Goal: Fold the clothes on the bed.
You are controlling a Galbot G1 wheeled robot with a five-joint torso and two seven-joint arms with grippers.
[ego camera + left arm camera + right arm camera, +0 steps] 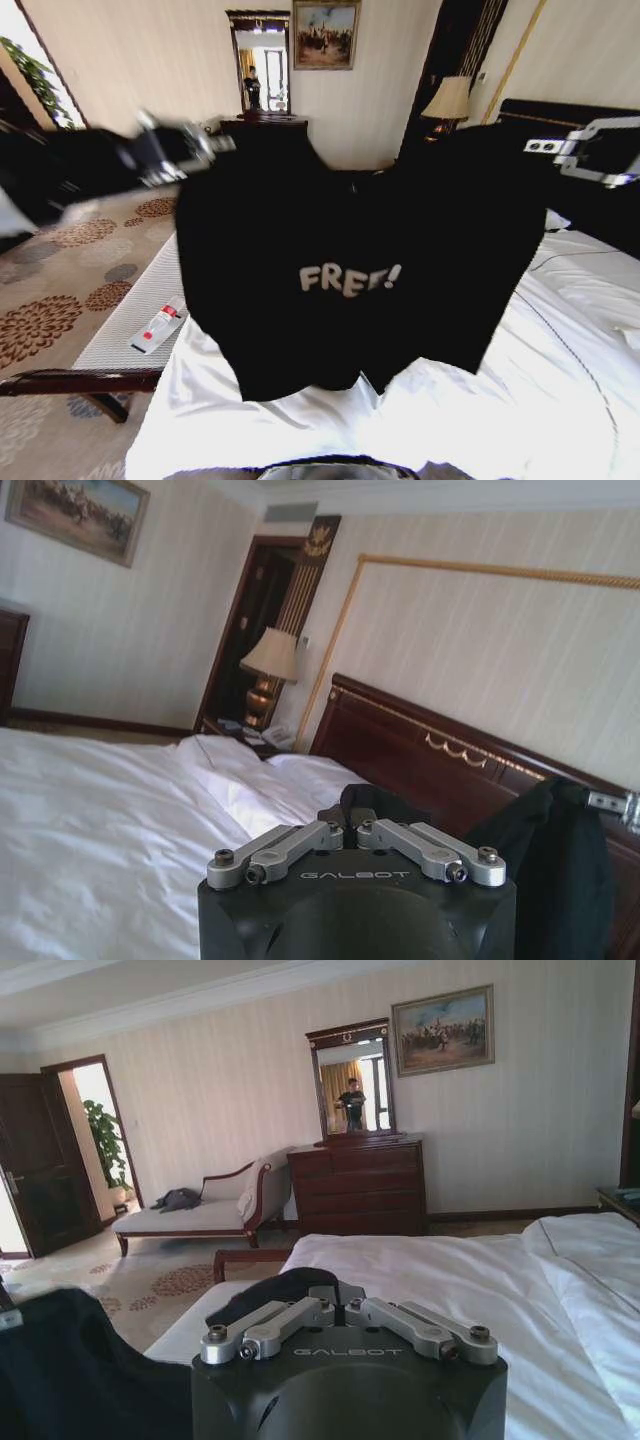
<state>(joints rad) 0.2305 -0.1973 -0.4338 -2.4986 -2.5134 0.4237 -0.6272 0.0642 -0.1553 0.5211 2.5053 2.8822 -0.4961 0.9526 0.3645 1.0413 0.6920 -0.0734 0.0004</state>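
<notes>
The black T-shirt (350, 270) hangs spread in the air above the bed (480, 420), held at its two shoulders. Its chest faces the head camera, with the white "FREE!" lettering reading level. The width runs left to right between the two arms; the body hangs downward, and the hem sits just above the white sheet near the foot edge of the bed. Contact between hem and sheet cannot be determined.

The left end effector (215, 140) is at the upper left corner of the garment, blurred in the head view. In the left wrist view its fingers (325, 835) are drawn together on a small fold of black fabric (365, 805), so it is clenched on the T-shirt. The right end effector (545, 148) is at the upper right corner; its tips are hidden against dark cloth and the dark headboard (590, 110) in the head view. In the right wrist view its fingers (310, 1315) pinch a black fold (275, 1295), also clenched on the T-shirt.

The sleeves are hard to separate from the body, black on black. The garment hides the middle of the bed and part of the far wall. A pale ribbed bench (135, 315) stands beside the left edge of the bed, carrying a small red-and-white item (160, 328) that cannot be identified.
</notes>
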